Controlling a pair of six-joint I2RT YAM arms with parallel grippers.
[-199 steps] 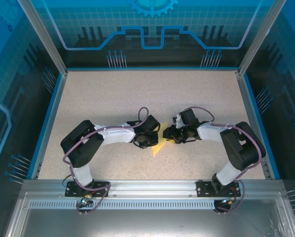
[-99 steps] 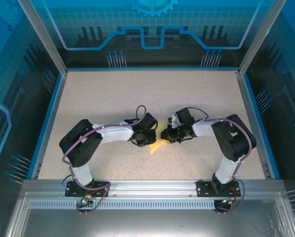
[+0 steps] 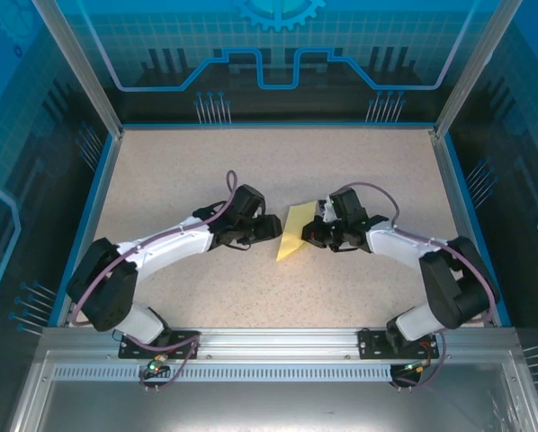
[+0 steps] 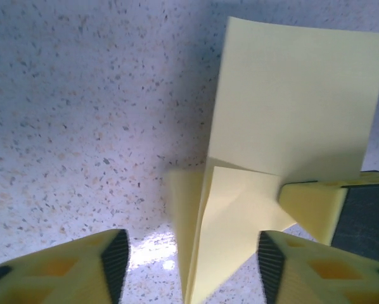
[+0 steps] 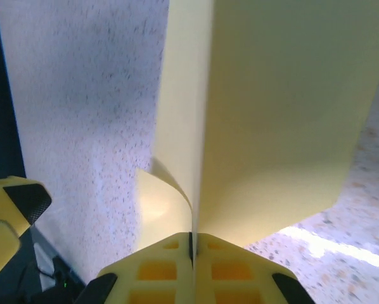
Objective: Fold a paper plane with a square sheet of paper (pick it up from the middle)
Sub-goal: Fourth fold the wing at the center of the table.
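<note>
Over on the left, the blue raised edge rail (image 3: 87,220) of the speckled beige tabletop (image 3: 197,171) sits right beside the white left arm (image 3: 161,252). Bare surface runs wide beyond both arms and out to the rail on the right. Since half a second ago both arms have stretched further from their bases, and the paper has gone with them, away from the near edge. The left gripper (image 3: 274,227) has its jaws spread apart and holds nothing, just left of the thin pale yellow paper sheet (image 3: 296,232), which is partly folded to a point aiming at the near side. The right gripper (image 3: 310,234) is clenched on the sheet's right side, fingers pressed together with paper between them
</note>
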